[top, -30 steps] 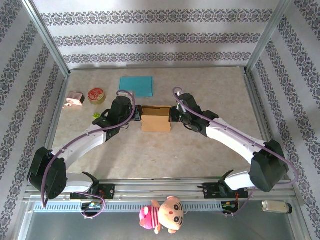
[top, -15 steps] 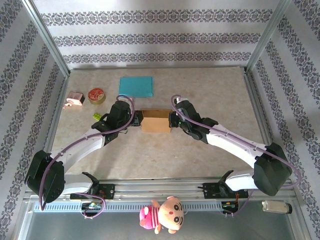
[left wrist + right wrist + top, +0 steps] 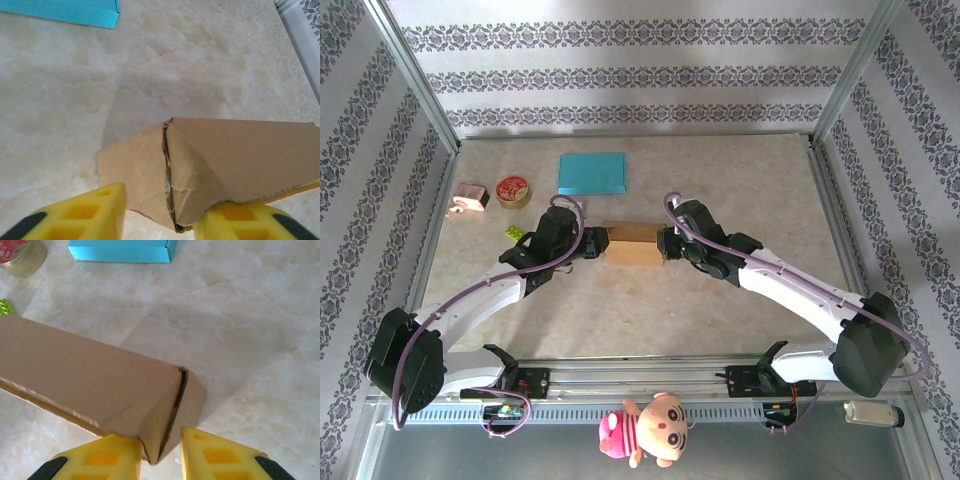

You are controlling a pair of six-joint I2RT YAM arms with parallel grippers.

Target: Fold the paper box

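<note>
The brown paper box [image 3: 633, 245] lies on the table between both arms, long and flattish. In the left wrist view its left end [image 3: 225, 155] shows a slit seam and a creased corner. My left gripper [image 3: 595, 243] is at that end, open [image 3: 167, 220]; one yellow finger [image 3: 250, 222] is inside the box's open rim and the other [image 3: 85, 215] stands apart from it. My right gripper [image 3: 665, 243] is at the opposite end, open [image 3: 160, 455], its fingers either side of the end flap [image 3: 187, 400], with a gap on the right.
A flat blue box [image 3: 592, 173] lies behind the paper box. A round tin [image 3: 512, 190] and a pink object [image 3: 470, 198] sit at the back left, and a small green item [image 3: 510, 232] is beside the left arm. Metal frame posts border the table.
Both grippers have opened from shut and let go of the box ends. The box has come down and now sits lower and flatter on the table.
</note>
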